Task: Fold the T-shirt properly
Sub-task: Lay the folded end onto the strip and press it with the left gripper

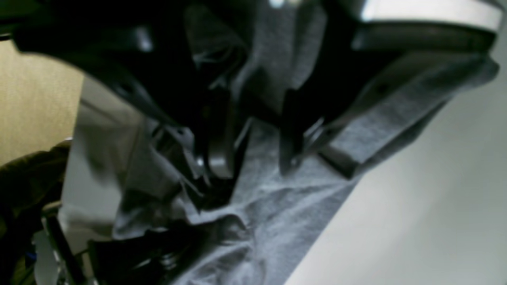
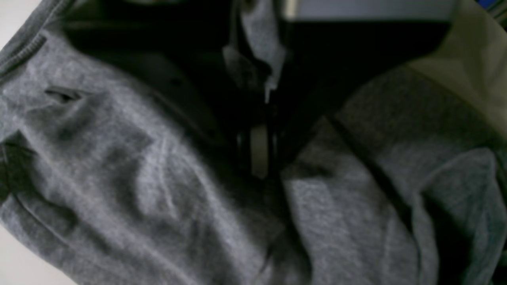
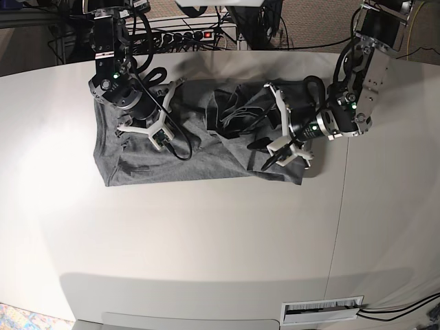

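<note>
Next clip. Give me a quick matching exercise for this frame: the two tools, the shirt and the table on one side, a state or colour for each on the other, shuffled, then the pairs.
Things:
1. Left tool
2. Right tool
3. T-shirt
4. Table

States or colours:
A. white, bare in the near half
B. shut, over the cloth
C. grey, spread out with one end bunched up
D. fingers apart, over the bunched end

Pairs: 1-D, 2-B, 3-C, 4-A

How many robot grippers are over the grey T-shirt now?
2. The right gripper is over the T-shirt toward the base view's left; the left gripper is over its bunched end.
</note>
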{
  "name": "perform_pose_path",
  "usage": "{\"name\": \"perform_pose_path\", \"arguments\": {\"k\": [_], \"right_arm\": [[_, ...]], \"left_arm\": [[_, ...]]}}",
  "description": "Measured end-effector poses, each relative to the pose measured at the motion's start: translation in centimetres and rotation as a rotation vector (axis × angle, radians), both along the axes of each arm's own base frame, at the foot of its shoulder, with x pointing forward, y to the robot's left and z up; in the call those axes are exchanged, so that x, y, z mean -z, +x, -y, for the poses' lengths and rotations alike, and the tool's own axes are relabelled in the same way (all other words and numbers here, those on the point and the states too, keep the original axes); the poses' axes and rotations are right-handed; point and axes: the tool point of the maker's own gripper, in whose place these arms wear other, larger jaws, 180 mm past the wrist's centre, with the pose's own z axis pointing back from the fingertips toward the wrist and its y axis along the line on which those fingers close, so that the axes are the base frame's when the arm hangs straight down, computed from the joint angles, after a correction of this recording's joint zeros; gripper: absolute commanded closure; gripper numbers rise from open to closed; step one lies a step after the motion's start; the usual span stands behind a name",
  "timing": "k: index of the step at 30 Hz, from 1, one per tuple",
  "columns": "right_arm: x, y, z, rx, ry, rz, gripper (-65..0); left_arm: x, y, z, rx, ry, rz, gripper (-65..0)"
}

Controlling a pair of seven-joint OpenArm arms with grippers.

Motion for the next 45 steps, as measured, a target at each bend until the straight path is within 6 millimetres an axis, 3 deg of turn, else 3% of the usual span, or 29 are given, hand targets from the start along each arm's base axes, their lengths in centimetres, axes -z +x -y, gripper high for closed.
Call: {"name": "perform_pose_path", "arguments": {"k": [6, 17, 19, 21, 22, 26, 30, 33, 39, 43, 45], "right_arm": [[0.0, 0.0, 0.0, 0.0, 0.0, 0.0, 0.0], [0.0, 0.0, 0.0, 0.0, 0.0, 0.001, 0.0], [0.0, 0.0, 0.0, 0.0, 0.0, 0.001, 0.0], [0.0, 0.0, 0.0, 0.0, 0.0, 0.001, 0.0], [0.0, 0.0, 0.0, 0.0, 0.0, 0.001, 0.0], [-0.1, 0.1, 0.0, 0.0, 0.0, 0.003, 0.0], [-0.1, 0.1, 0.0, 0.0, 0.0, 0.003, 0.0], [-0.1, 0.1, 0.0, 0.0, 0.0, 0.002, 0.0], [-0.1, 0.1, 0.0, 0.0, 0.0, 0.003, 0.0], [-0.1, 0.1, 0.0, 0.0, 0.0, 0.002, 0.0], [0.0, 0.1, 0.0, 0.0, 0.0, 0.002, 0.0]], "left_arm": [[0.1, 0.0, -0.1, 0.0, 0.008, 0.004, -21.6], [2.4, -0.6, 0.1, -0.028, 0.115, 0.085, -21.3], [2.4, -0.4, 0.1, -0.032, 0.121, 0.098, -15.3], [1.9, 0.1, 0.1, -0.059, 0.104, 0.12, -2.4], [1.6, 0.5, 0.0, -0.079, 0.097, 0.136, 0.0], [0.2, 2.3, -0.1, -0.118, 0.076, 0.202, 0.0], [-1.9, 5.3, -0.8, -0.197, 0.074, 0.269, 0.0], [-3.5, 6.4, 0.1, -0.201, 0.03, 0.294, 0.0], [-5.4, 6.4, 3.4, -0.193, -0.084, 0.282, 0.0], [-4.9, 5.7, 5.3, -0.139, -0.064, 0.269, 0.0], [-4.3, 5.2, 5.6, -0.097, -0.029, 0.279, -14.8]]}}
